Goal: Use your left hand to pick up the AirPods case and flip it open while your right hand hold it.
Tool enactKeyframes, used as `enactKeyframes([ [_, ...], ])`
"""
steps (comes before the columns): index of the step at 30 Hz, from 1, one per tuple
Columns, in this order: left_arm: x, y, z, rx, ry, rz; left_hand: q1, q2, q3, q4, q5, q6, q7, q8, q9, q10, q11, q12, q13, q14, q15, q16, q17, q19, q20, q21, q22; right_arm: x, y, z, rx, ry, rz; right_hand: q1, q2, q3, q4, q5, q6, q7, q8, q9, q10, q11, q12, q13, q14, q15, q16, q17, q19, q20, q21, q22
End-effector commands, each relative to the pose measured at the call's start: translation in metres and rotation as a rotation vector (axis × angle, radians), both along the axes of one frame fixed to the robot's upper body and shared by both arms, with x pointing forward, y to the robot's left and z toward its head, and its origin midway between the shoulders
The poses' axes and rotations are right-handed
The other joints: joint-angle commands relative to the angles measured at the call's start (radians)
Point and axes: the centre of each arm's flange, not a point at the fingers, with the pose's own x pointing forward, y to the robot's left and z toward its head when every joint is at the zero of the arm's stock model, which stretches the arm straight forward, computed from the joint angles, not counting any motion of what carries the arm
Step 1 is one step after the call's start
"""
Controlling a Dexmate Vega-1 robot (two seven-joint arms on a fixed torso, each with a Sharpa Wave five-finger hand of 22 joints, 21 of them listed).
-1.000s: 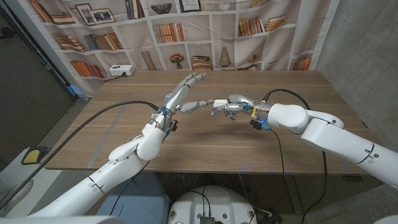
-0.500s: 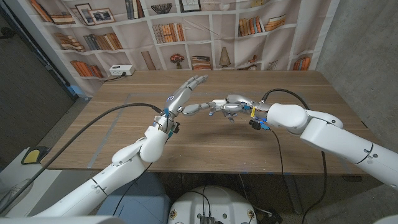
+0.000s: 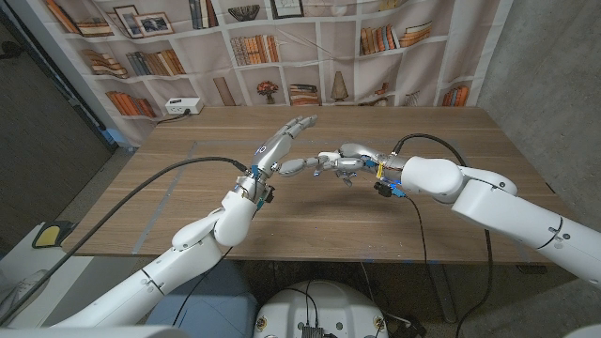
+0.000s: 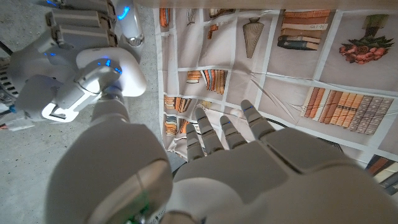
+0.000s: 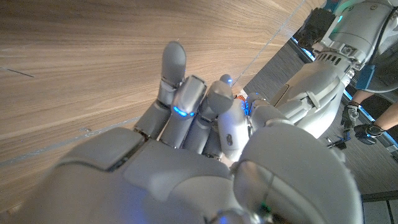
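The left hand [image 3: 282, 148] has slid its outstretched, empty fingers closer against the right hand [image 3: 346, 161] (curled, contents hidden), so the flip looks imminent.

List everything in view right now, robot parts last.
table: one, brown wood, under both arms
backdrop: one, printed bookshelves, behind the table
box: one, white, table's far left corner
cables: two, black, one along each arm
AirPods case: cannot be made out; hidden if the right hand has it
person: one, partly seen, beyond the table's edge
left hand: white-grey, fingers straight, thumb reaching to the right hand
right hand: white-grey, fingers curled, above the table's middle
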Motion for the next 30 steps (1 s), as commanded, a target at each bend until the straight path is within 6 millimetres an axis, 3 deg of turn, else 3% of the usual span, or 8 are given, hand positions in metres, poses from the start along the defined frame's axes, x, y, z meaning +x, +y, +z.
enactKeyframes([
  [1, -0.002, -0.004, -0.003, 0.012, 0.005, -0.005, 0.014, 0.002, -0.005, 0.001, 0.011, -0.005, -0.003, 0.007, 0.003, -0.001, -0.001, 0.003, 0.000, 0.005, 0.001, 0.003, 0.005, 0.009, 0.005, 0.001, 0.001, -0.003, 0.006, 0.001, -0.021, -0.008, 0.006, 0.115, 0.122, -0.005, -0.001, 0.007, 0.036, 0.030, 0.007, 0.002, -0.011, -0.009, 0.003, -0.003, -0.002, -0.002, 0.000, 0.002, -0.003, -0.098, 0.004, 0.002],
  [30, -0.006, 0.008, -0.005, -0.006, 0.005, 0.022, 0.013, 0.009, -0.018, 0.010, 0.031, 0.002, -0.010, 0.012, 0.003, 0.007, -0.006, 0.008, 0.000, 0.007, -0.004, 0.004, 0.006, 0.010, -0.001, 0.000, 0.001, -0.012, 0.012, 0.002, -0.114, -0.054, -0.020, 0.120, 0.122, -0.004, 0.000, 0.006, 0.040, 0.036, 0.007, -0.001, -0.018, -0.003, 0.015, 0.000, -0.012, -0.002, -0.003, 0.002, -0.008, -0.098, 0.004, 0.004],
])
